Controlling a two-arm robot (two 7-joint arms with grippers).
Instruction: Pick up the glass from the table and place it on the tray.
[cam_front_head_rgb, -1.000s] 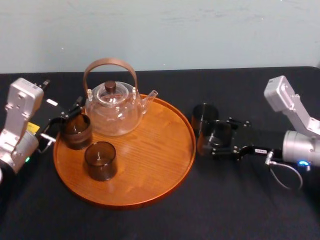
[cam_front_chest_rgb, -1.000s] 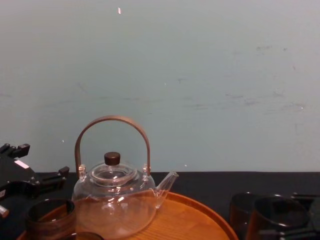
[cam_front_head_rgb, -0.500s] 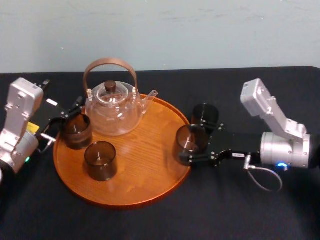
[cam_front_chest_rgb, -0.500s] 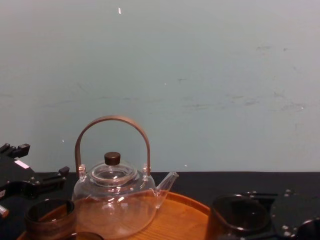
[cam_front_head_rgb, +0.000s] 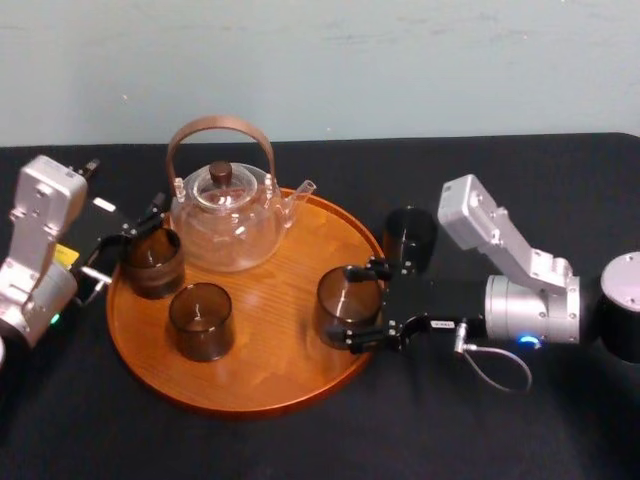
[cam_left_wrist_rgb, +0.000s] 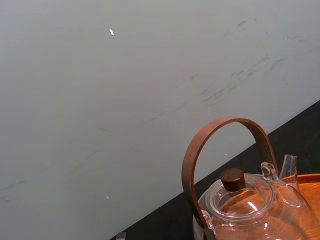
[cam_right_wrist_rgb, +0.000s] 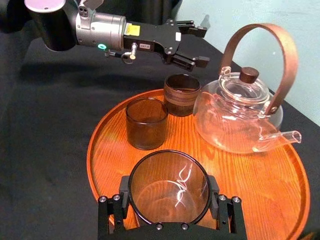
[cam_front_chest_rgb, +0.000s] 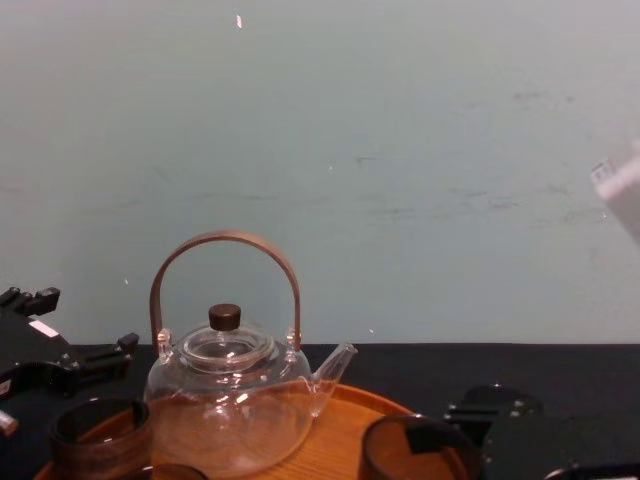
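Head: right hand (cam_front_head_rgb: 352, 306) clamped on the glass (cam_front_head_rgb: 340, 298), just inside the right rim of the tray (cam_front_head_rgb: 270, 360). Can't tell whether it rests or hangs. Left hand (cam_front_head_rgb: 128, 240) parked at the tray's far left, spread wide, empty. Spare glass (cam_front_head_rgb: 408, 235) on the desk (cam_front_head_rgb: 500, 420), just behind the right hand.

Right wrist: glass upright, well apart from the teapot (cam_right_wrist_rgb: 235, 112).

Chest: glass low, near the rim.

Risks: base catching the rim on release, tipping it; a careless retreat knocking the spare glass.

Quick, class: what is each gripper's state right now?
Left gripper: open, holding nothing.
Right gripper: closed on the dark glass, over the tray.
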